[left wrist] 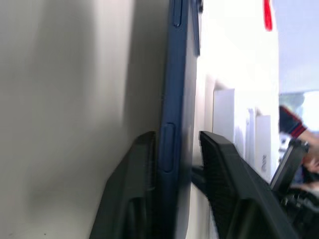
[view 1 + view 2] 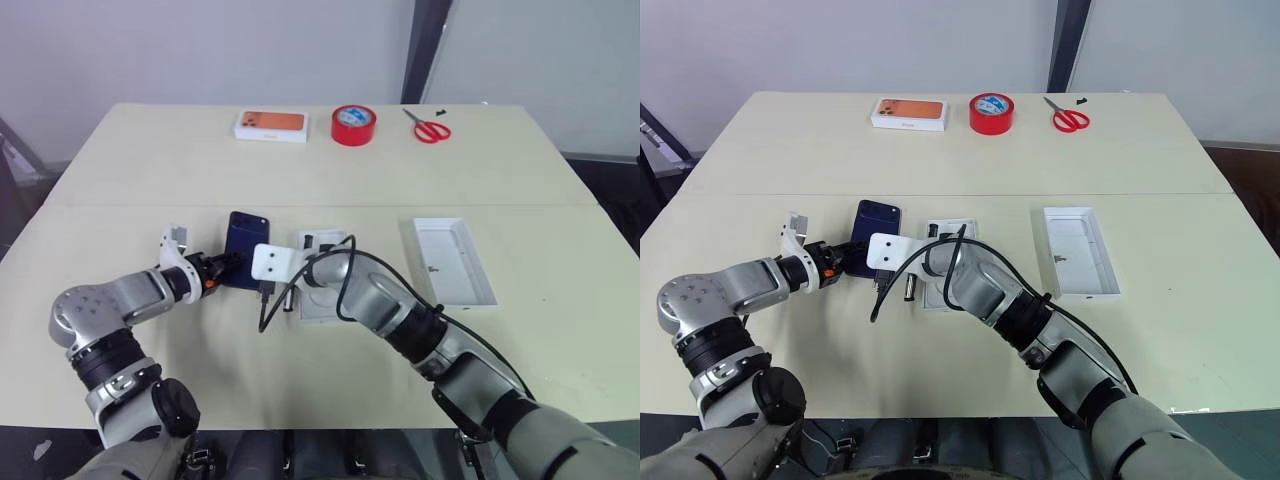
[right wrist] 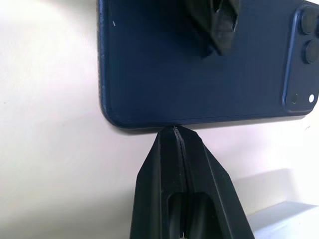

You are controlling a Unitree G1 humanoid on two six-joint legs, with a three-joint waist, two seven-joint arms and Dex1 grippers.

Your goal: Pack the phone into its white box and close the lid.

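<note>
Cream tabletop (image 2: 150,160), item 1: the phone (image 2: 243,262), dark navy, lying camera-side up and taken here as the landmark. Item 2: my left gripper (image 2: 229,263), at the phone's left long edge, its fingers (image 1: 224,174) standing on either side of the slim body; 1 finger lies against the table-side face, the other sits just off the upper face, so I judge the grip as closing rather than firm. Item 3: my right gripper (image 3: 175,130), fingers pressed together and holding nothing, its tip touching the phone's right long edge as a backstop. Item 4: the white box (image 2: 325,300), just right of the phone, largely behind my right arm. Item 5: the lid (image 2: 453,260), further right of the phone, well apart, lying inside-up. Item 6: a white box with an orange picture (image 2: 271,125), red tape roll (image 2: 353,125) and scissors (image 2: 431,129), all far beyond the phone at the table's back edge. Risks: a shallow pinch on a glossy slab could let it slip or pivot on lifting; my right tip pushing harder could skid the phone away from the left fingers; the cable looped at my right wrist could snag the box. View notes: the left wrist view alone shows the finger gap against the phone's face; the right wrist view alone shows the tip contact and camera cluster; the head views alone place box and lid.
</note>
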